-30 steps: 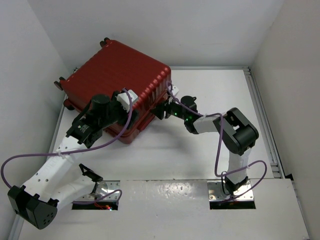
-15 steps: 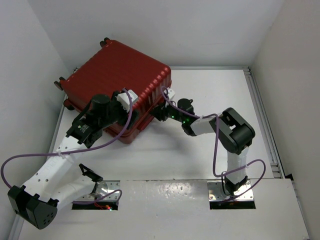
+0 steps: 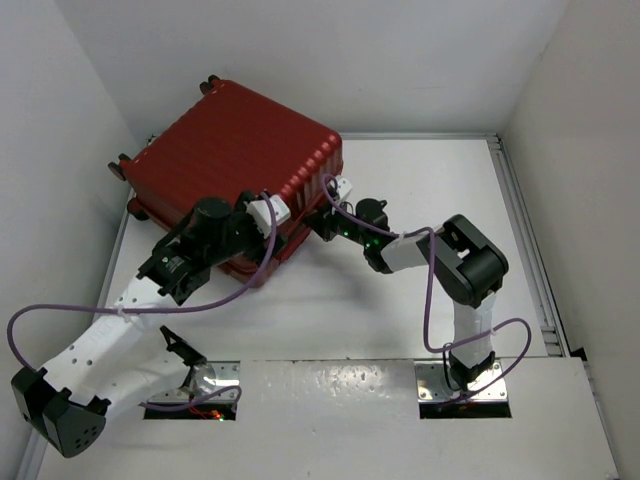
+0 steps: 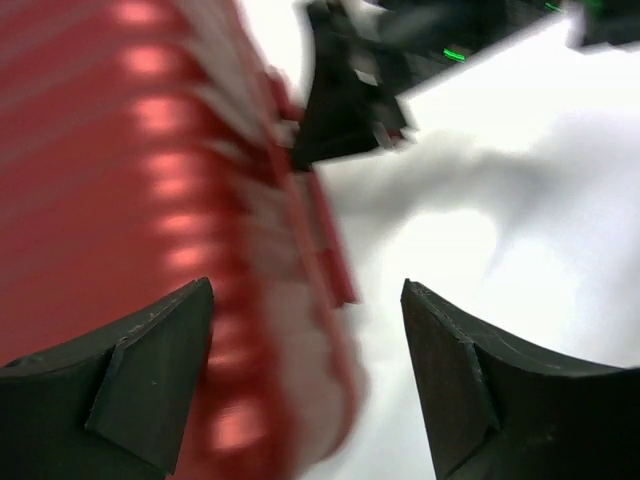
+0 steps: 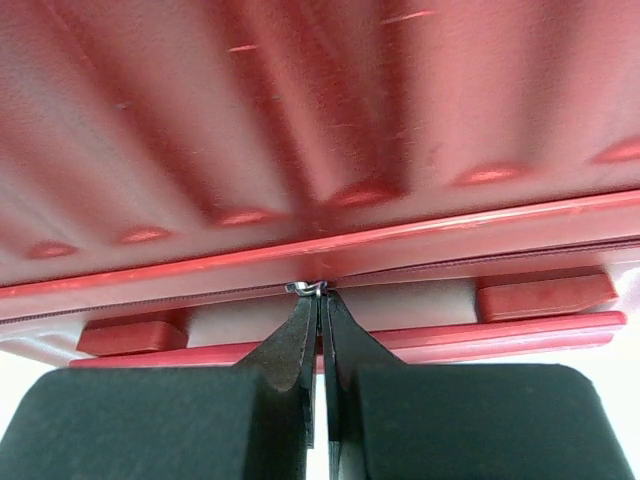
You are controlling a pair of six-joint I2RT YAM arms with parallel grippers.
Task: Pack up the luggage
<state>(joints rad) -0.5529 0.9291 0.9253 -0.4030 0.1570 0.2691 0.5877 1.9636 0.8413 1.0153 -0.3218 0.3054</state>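
The luggage (image 3: 235, 155) is a large red ribbed hard-shell suitcase lying closed at the far left of the table. My right gripper (image 3: 322, 226) is at its right side seam. In the right wrist view the gripper (image 5: 320, 298) is shut on a small metal zipper pull (image 5: 311, 289) on the seam of the luggage (image 5: 300, 120). My left gripper (image 3: 283, 225) hovers at the luggage's near right edge. In the left wrist view it (image 4: 305, 300) is open and empty, with the blurred red shell (image 4: 130, 200) under its left finger and the right gripper (image 4: 350, 95) ahead.
White walls close in the table on the left, back and right. A metal rail (image 3: 525, 240) runs along the table's right side. Purple cables loop from both arms. Bare white tabletop (image 3: 420, 180) lies right of the luggage.
My left gripper has moved right along the luggage's near edge, toward the right gripper. My right gripper has shifted slightly left against the seam and has closed.
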